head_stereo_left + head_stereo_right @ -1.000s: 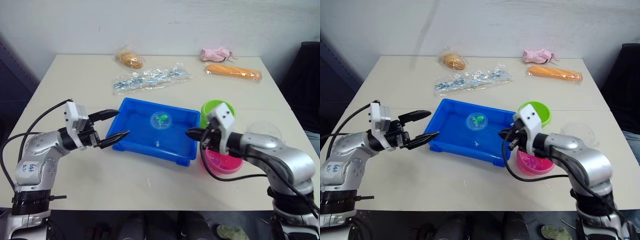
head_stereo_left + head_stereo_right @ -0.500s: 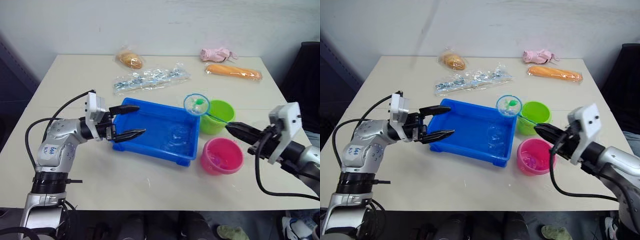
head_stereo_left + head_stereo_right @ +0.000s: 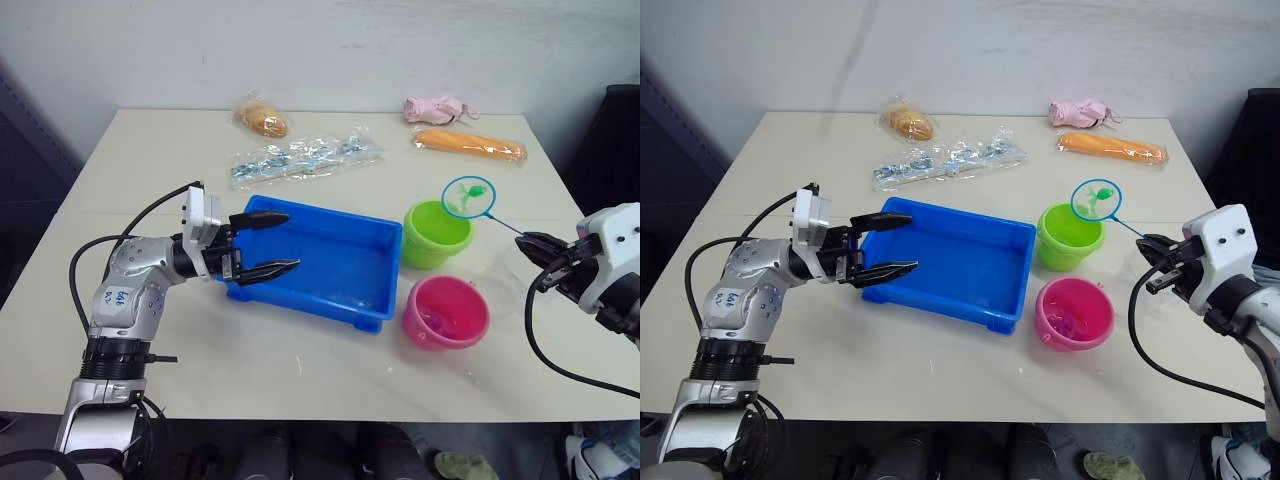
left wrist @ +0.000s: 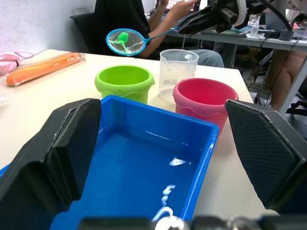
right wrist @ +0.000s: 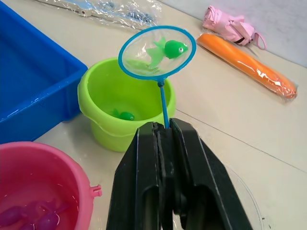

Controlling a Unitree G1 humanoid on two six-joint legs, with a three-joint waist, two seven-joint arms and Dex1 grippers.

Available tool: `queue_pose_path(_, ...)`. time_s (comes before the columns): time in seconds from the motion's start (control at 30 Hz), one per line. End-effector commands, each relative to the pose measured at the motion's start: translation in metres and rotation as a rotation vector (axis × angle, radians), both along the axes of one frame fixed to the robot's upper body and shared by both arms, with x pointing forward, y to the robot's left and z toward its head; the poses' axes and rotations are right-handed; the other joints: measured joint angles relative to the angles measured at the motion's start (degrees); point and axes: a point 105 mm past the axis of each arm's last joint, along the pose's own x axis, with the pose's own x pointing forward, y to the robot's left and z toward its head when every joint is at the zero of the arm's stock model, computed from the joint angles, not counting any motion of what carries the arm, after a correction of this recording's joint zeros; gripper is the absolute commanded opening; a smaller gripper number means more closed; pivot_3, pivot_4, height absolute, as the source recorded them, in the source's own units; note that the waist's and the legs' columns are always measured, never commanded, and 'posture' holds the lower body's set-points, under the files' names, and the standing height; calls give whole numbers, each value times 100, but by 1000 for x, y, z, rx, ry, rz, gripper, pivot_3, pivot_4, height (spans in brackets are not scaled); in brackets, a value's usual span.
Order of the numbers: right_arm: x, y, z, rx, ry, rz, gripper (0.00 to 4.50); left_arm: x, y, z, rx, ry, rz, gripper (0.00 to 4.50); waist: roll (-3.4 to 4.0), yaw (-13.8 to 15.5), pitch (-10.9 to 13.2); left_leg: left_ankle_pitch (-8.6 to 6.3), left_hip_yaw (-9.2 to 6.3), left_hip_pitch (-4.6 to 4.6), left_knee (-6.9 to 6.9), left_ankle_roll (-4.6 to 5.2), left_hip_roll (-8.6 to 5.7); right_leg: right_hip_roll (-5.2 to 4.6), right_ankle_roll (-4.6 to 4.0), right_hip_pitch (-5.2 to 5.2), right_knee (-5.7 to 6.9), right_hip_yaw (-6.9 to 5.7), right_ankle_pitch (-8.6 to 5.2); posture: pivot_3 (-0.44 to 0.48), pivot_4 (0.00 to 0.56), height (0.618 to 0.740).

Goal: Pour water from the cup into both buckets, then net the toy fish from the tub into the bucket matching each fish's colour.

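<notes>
The big beige desk [image 3: 150, 330] is carrying everything here. The shallow rectangular bright blue plastic tub [image 3: 372, 262] is sitting mid-desk with a bit of water shining on its floor. The left claw [image 3: 272, 243] is hovering over the tub's left end with its two black fingers spread wide, gripping nothing.

Right of the tub, the lime green round plastic bucket [image 3: 436, 233] is standing just behind the hot pink round plastic bucket [image 3: 444, 311] (they're almost touching). One small green toy fish [image 5: 126, 115] is lying inside the green bucket, and a few small pink toy fish [image 5: 33, 214] are sitting in the pink one. The translucent clear plastic measuring cup [image 4: 178, 61] is standing upright beside the buckets, on the side away from the tub.

The right claw [image 5: 163, 130] is pinching the thin blue handle of the small blue-rimmed round net [image 3: 468, 197], fingers pressed together on it. The net's hoop is hanging in the air just above the green bucket's far rim, with another green toy fish [image 5: 169, 49] caught in the mesh.
</notes>
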Motion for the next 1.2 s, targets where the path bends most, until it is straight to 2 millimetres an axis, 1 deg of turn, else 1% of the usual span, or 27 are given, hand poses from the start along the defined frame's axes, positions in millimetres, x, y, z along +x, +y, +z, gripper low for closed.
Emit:
queue_pose_path(0.03,0,2,7,-118,-71,22,0,-3,1,2,-4,-29,2,4459,0,3,0,0,6,0,0,0,2,0,0,0,-1,0,0,0,150,740)
queue_pose_path(0.1,1,2,7,-172,-106,20,0,-5,3,1,-5,-26,8,4459,0,3,0,0,16,0,0,0,5,0,0,1,-1,0,0,0,150,740)
queue_pose_path(0.23,2,-4,-2,-337,-112,12,0,-5,5,0,-9,-19,22,4459,0,19,0,0,20,0,3,-1,8,-1,0,2,0,-1,0,0,150,740)
queue_pose_path(0.43,3,-6,-7,-574,-158,51,0,-5,6,-2,-5,-11,23,4459,0,6,0,0,20,1,7,-1,6,-1,2,7,-2,-4,1,0,150,740)
queue_pose_path(0.57,4,-10,-8,-702,-230,55,0,-5,5,-2,-4,-10,20,4459,0,4,0,1,20,2,7,-3,8,0,2,7,-2,-4,1,0,150,740)
queue_pose_path(0.77,9,-9,-7,-901,-333,76,0,-6,3,-1,-15,-3,15,4459,0,-1,0,2,20,2,9,-4,12,-2,2,7,-1,-3,1,0,150,740)
queue_pose_path(0.97,11,-12,-5,-1021,-400,75,0,-7,0,0,-19,-4,18,4459,0,1,0,3,19,2,11,-5,15,-2,2,9,-1,-4,1,0,150,740)
queue_pose_path(1.03,12,-13,-7,-1035,-397,88,0,-8,-1,1,-19,-4,18,4459,0,-5,0,3,19,2,11,-5,16,-2,2,9,0,-4,1,0,150,740)
queue_pose_path(1.2,12,-15,-2,-1081,-437,111,0,-9,-1,2,-14,-4,22,4459,0,-4,0,4,18,3,11,-7,17,-1,2,10,0,-4,1,0,150,740)
